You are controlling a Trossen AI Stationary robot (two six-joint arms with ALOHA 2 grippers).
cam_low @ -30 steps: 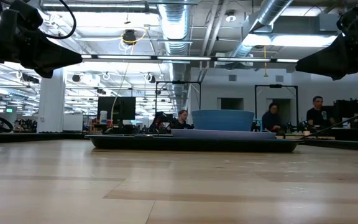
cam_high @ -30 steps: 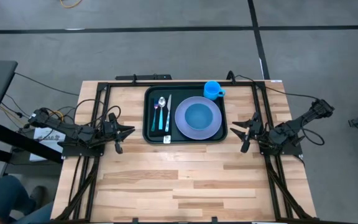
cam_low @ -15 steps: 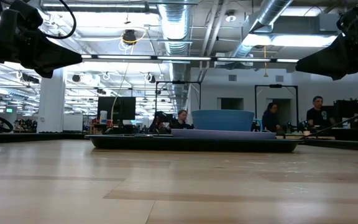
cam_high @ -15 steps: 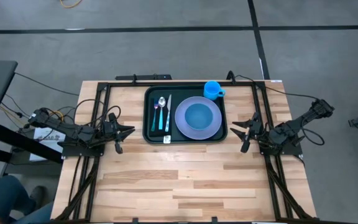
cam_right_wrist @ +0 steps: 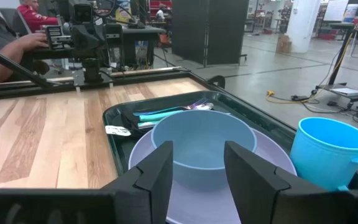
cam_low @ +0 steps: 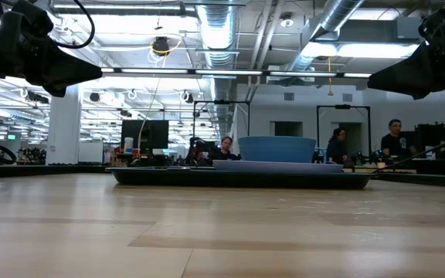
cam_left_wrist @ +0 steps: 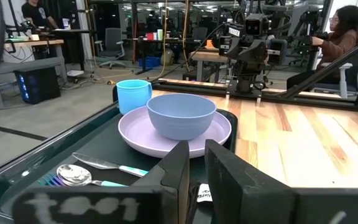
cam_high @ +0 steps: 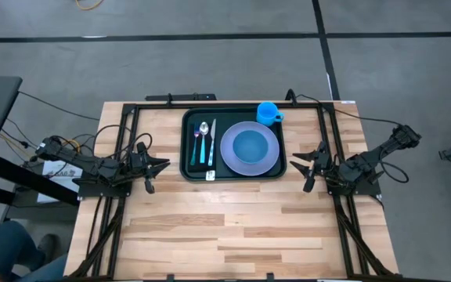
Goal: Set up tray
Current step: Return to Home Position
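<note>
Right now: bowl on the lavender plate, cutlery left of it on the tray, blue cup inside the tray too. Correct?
Yes. The blue cup stands inside the tray, at its far right corner, as the high view shows. The bowl, plate and cutlery are as you say.
</note>
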